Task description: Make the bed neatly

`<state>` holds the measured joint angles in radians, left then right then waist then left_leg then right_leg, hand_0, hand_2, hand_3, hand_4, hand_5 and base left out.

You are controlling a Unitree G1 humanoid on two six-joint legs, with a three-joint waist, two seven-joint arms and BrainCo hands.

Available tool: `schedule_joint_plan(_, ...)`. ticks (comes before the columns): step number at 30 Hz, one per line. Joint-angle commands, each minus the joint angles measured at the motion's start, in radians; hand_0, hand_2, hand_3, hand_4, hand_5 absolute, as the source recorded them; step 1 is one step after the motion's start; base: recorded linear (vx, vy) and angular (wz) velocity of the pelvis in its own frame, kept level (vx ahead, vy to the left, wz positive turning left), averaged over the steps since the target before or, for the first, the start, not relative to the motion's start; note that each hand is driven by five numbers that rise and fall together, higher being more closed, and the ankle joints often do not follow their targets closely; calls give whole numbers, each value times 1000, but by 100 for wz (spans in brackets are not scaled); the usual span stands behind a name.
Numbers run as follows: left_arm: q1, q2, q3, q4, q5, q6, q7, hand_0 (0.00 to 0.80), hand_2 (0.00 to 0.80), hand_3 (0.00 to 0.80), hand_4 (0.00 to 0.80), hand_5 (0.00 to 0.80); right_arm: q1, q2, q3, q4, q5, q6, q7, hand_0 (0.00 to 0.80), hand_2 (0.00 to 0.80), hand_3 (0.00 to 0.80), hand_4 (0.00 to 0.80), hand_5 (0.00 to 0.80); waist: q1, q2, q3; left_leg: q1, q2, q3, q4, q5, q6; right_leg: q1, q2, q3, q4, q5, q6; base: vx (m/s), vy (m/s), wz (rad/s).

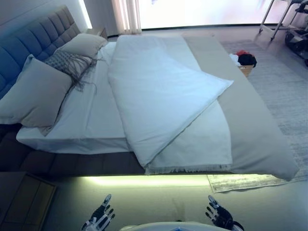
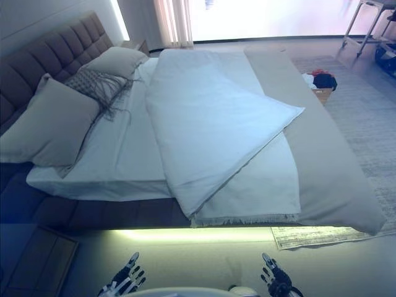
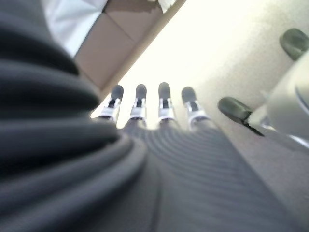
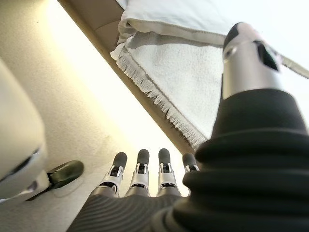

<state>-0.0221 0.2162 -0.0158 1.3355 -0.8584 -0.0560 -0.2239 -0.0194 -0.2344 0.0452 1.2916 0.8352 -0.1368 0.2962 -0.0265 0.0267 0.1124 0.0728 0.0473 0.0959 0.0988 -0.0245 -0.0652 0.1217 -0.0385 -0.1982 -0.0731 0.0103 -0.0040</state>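
The bed stands before me with a white duvet folded back in a triangle, its corner pointing right. Under it lie a white fringed blanket and a beige cover hanging over the foot side. The white sheet is bare toward the headboard. Three pillows lean at the head: a large beige one, a grey fringed one and a cream one. My left hand and right hand are held well above the floor, fingers straight, both empty, apart from the bed.
A padded headboard is at the left. A wooden nightstand stands at the lower left. A box with clothes sits on the rug beyond the bed. A metal rack stands at the far right.
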Motion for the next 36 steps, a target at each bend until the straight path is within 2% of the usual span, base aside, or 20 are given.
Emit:
schedule_joint_plan(1,-32,-6,21,23,47,-31,3,0,0,0,0,0,-77,-10,-14,27,-50,-28,-15,0,0,0,0,0,38,-49,42,-151,-34,20,262,49,30,-17,-10,24,146,-46,-19,115,118,-4)
schedule_joint_plan(2,-28,-14,23,24,38,-33,1,0,0,0,0,0,-83,-17,-8,41,-89,-19,-26,0,0,0,0,0,40,-35,53,-173,8,58,184,95,11,0,-2,32,151,-59,-16,163,169,2)
schedule_joint_plan(4,-28,-23,16,25,31,-35,5,0,0,0,0,0,-85,-23,-4,51,-156,-5,-42,0,0,0,0,0,48,-19,64,-178,49,79,72,174,-18,32,5,39,138,-71,-10,289,221,0)
schedule_joint_plan(5,-31,-28,7,25,25,-31,9,0,0,0,0,0,-82,-24,2,55,-172,9,-42,0,0,0,0,0,62,-8,63,-203,83,73,-36,248,-37,73,6,47,120,-81,-1,433,224,1)
schedule_joint_plan(6,-33,-32,3,29,29,-30,12,0,0,0,0,0,-77,-26,5,60,-169,20,-40,0,0,0,0,0,73,-7,63,-220,100,61,-98,288,-49,107,3,56,109,-92,3,490,209,8)
schedule_joint_plan(8,-29,-41,4,38,44,-31,16,0,0,0,0,0,-64,-27,1,70,-166,29,-28,0,0,0,0,0,90,-10,57,-237,101,34,-140,310,-55,164,-11,74,96,-115,11,416,168,4)
schedule_joint_plan(10,-18,-50,11,39,63,-31,33,0,0,0,0,0,-57,-24,-11,81,-167,35,-25,0,0,0,0,0,94,-14,42,-228,87,45,-126,251,-36,197,-43,82,91,-133,30,353,189,-9)
schedule_joint_plan(13,-11,-43,14,56,86,-29,27,0,0,0,0,0,-42,-5,-38,100,-186,24,-23,0,0,0,0,0,100,-20,8,-216,71,67,-57,167,-8,217,-122,39,118,-136,73,368,207,-35)
schedule_joint_plan(16,-20,-29,15,53,122,-17,29,0,0,0,0,0,-30,14,-47,99,-194,6,-45,0,0,0,0,0,100,-24,-12,-241,65,86,37,130,12,219,-151,27,167,-144,88,319,166,-35)
schedule_joint_plan(18,-31,-23,5,55,157,-9,34,0,0,0,0,0,-28,27,-46,93,-174,-7,-51,0,0,0,0,0,95,-30,-27,-260,47,85,70,106,38,221,-154,48,209,-141,96,301,158,6)
schedule_joint_plan(20,-36,-15,-12,50,191,3,26,0,0,0,0,0,-25,35,-46,82,-167,-19,-74,0,0,0,0,0,95,-43,-45,-273,11,86,76,87,69,211,-172,65,296,-52,115,265,162,10)
schedule_joint_plan(21,-41,-11,-29,46,193,7,24,0,0,0,0,0,-26,37,-45,76,-168,-21,-84,0,0,0,0,0,86,-47,-48,-261,-14,82,71,67,91,157,-199,75,413,24,128,251,198,11)
schedule_joint_plan(23,-52,-2,-49,42,208,19,14,0,0,0,0,0,-28,30,-47,71,-175,-28,-98,0,0,0,0,0,57,-26,-37,-209,-28,77,44,52,112,-9,-197,99,577,93,120,260,183,-2)
schedule_joint_plan(25,-65,3,-59,37,209,26,18,0,0,0,0,0,-33,24,-40,71,-155,-35,-94,0,0,0,0,0,27,-12,-12,-145,-30,76,13,47,110,-146,-171,84,546,84,95,239,8,14)
schedule_joint_plan(27,-76,8,-75,24,180,23,17,0,0,0,0,0,-46,17,-20,60,-122,-34,-70,0,0,0,0,0,5,-7,13,-98,-30,60,-2,32,92,-235,-153,42,354,49,69,147,-193,17)
schedule_joint_plan(29,-103,11,-81,9,155,12,8,0,0,0,0,0,-83,11,-9,49,-92,-42,-54,0,0,0,0,0,-9,-18,48,-101,-41,60,38,-35,88,-335,-177,16,235,123,90,16,-219,13)
schedule_joint_plan(31,-101,5,-80,-10,139,-3,10,0,0,0,0,0,-108,9,-5,31,-127,-34,-78,0,0,0,0,0,-17,-23,69,-114,-24,75,117,-82,97,-345,-168,44,275,99,89,42,-187,25)
schedule_joint_plan(33,-92,-9,-69,-11,122,-11,6,0,0,0,0,0,-113,7,-6,29,-132,-31,-98,0,0,0,0,0,-22,-42,61,-122,-20,89,188,-111,91,-303,-163,39,254,80,89,175,-134,52)
schedule_joint_plan(34,-74,-25,-57,-5,130,-23,-3,0,0,0,0,0,-101,5,-10,19,-145,-35,-114,0,0,0,0,0,-12,-42,68,-129,-9,76,260,-93,68,-254,-157,24,246,61,77,263,-80,37)
schedule_joint_plan(36,-62,-40,-66,0,139,-31,-14,0,0,0,0,0,-103,3,-4,15,-119,-57,-120,0,0,0,0,0,6,-33,69,-167,10,34,222,-33,49,-224,-139,37,252,32,68,214,-5,18)
